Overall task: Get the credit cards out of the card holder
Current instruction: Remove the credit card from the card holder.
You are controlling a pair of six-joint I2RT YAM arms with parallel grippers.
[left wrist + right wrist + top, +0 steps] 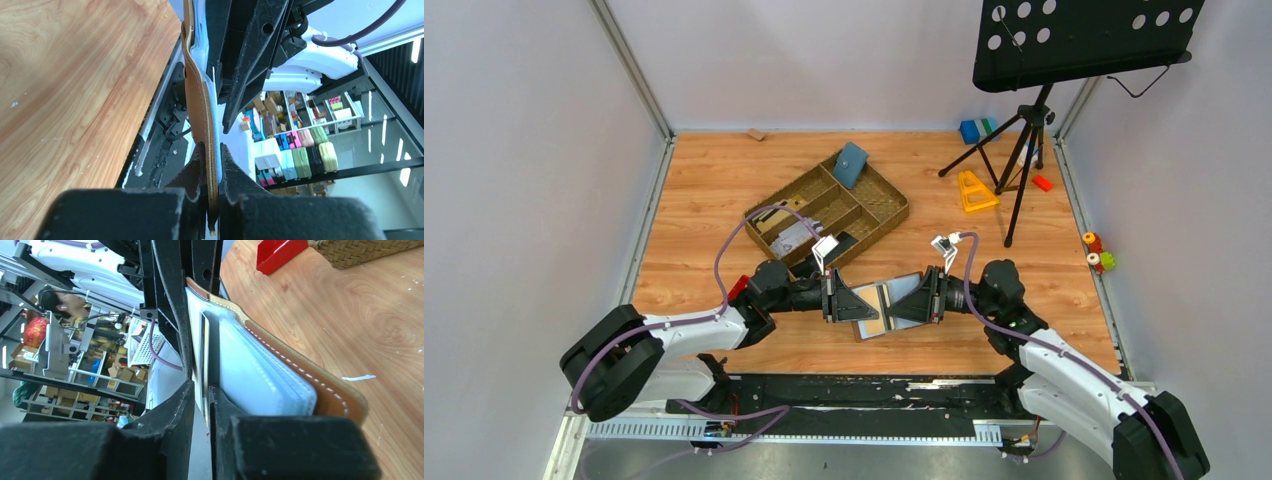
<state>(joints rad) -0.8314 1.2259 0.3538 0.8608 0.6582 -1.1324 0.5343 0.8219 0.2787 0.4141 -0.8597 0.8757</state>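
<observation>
The brown card holder (886,305) hangs open above the table between my two grippers. In the left wrist view its leather cover (197,95) runs up from my left gripper (212,147), which is shut on the cover's edge. My left gripper (856,303) holds the holder's left side. In the right wrist view the cover (325,390) and its clear sleeves (250,370) lie right of my right gripper (201,385). A credit card (204,350) stands edge-on between that gripper's fingers, against the right one. A thin gap shows on its left side. My right gripper (914,300) meets the holder's right side.
A woven tray (879,215) with compartments sits behind the grippers, a blue-teal pouch (851,165) leaning in its far corner. A music stand on a tripod (1024,130) stands back right, near a yellow piece (975,190) and a red block (1041,182). Another red block (280,252) lies by the tray.
</observation>
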